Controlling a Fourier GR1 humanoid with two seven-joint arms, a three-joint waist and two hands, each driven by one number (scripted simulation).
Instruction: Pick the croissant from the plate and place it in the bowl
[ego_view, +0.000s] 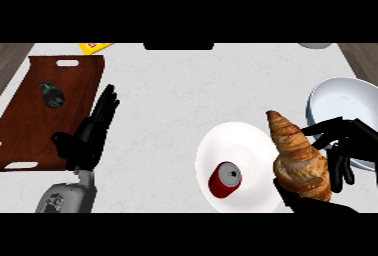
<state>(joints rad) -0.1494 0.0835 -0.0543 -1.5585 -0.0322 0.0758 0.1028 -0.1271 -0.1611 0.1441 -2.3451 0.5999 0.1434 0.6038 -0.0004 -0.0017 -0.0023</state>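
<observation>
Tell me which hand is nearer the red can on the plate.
Right. The right hand, fingers curled round the croissant, is just right of the red can at the plate edge. The left hand rests open far to its left, beside the wooden tray.

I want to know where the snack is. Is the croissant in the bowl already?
No, the croissant is held in the right hand, over the white plate's edge, beside the bowl.

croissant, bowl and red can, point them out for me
croissant (299, 157), head view, middle of its crust
bowl (343, 100), head view, bare inner wall
red can (225, 179), head view, its side near the silver top
</observation>
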